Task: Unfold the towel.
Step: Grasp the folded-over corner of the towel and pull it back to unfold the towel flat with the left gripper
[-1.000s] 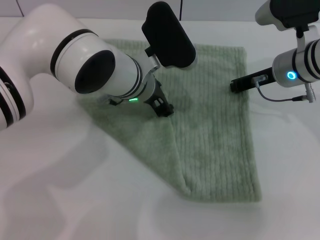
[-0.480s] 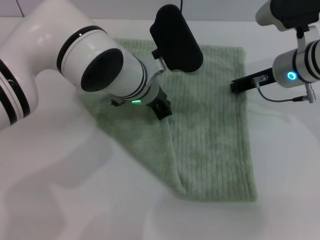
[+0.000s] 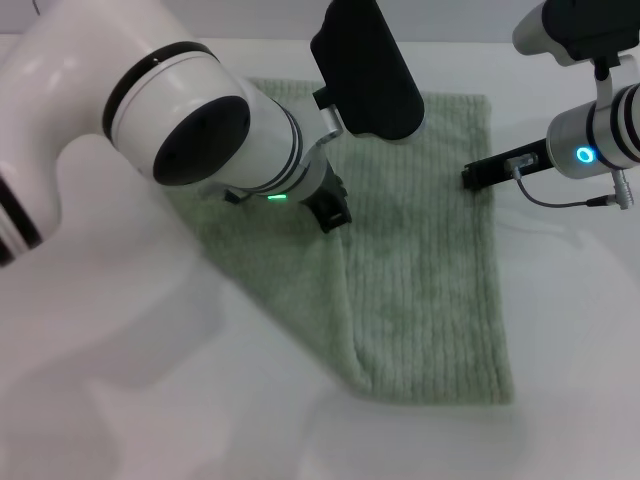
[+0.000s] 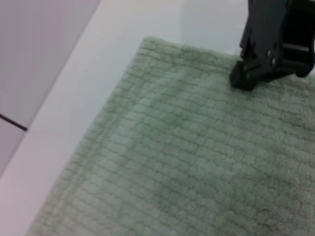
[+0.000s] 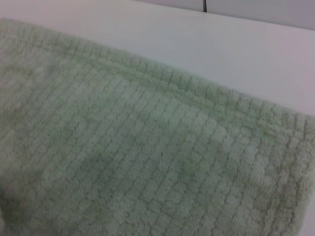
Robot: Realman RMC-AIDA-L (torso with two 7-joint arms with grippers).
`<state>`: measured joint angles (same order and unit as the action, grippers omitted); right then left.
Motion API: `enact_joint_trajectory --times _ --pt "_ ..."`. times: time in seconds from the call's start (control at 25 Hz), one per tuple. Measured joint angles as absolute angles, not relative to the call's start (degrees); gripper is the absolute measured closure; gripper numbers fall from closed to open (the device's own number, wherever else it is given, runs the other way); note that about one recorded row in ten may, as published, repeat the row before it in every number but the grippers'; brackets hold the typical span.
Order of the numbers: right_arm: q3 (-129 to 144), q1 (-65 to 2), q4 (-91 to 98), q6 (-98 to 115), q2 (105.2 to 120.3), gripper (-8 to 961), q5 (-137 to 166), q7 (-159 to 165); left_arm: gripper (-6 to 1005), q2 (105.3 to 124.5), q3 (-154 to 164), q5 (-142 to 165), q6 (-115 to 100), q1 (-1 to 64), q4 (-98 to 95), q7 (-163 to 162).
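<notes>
The pale green ribbed towel [image 3: 430, 270] lies on the white table [image 3: 570, 330]. A diagonal fold runs along its left side and ends in a point near the front. My left gripper [image 3: 331, 212] is down on the towel at the upper end of that fold, shut on the cloth. My right gripper [image 3: 470, 176] is shut, with its tip resting on the towel just inside the right edge. The left wrist view shows the towel [image 4: 172, 162] and the right gripper [image 4: 241, 78] near its far corner. The right wrist view shows the towel [image 5: 123, 157], its hemmed edge, the table and the wall.
My left arm's white forearm [image 3: 190, 130] and black wrist housing [image 3: 365, 65] hide the towel's far left part. A grey cable [image 3: 560, 202] hangs from the right wrist. The table's far edge [image 4: 59, 93] meets a wall.
My left gripper has moved slightly back and to the right, and the towel's front edge and fold point have been drawn a little inward. The right gripper has stayed in place.
</notes>
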<state>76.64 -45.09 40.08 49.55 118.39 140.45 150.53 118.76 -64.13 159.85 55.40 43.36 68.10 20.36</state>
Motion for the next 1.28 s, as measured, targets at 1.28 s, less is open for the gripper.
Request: enact_joint_trajectory --times 1.28 --pt "76.6 -44.6 40.4 49.9 118.39 953 140.5 150.4 944 118.03 -67.7 165.6 72.2 35.9 86.4 18.1"
